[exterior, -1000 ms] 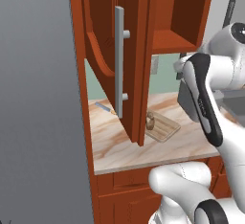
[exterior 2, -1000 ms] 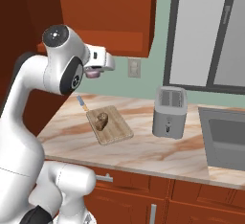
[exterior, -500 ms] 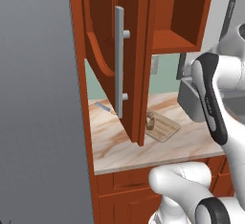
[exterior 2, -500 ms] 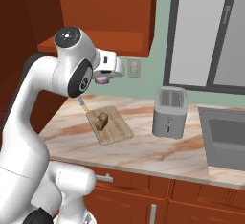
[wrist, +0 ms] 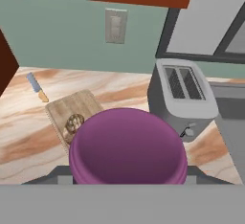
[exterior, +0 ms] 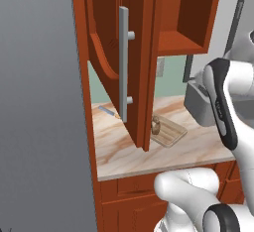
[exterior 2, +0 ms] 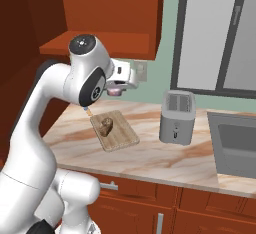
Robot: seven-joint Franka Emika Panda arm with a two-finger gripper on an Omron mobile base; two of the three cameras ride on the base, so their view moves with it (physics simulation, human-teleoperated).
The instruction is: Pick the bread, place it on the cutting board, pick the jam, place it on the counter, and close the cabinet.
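One piece of bread stands on one cutting board. One purple-lidded jar sits in one gripper. One knife lies on the one bench. There is one toaster, one sink, one wall outlet, one window, and one open cabinet door with one bar handle.

Glossy white rounded arm segments, dark joint caps, possibly a grey wrist.
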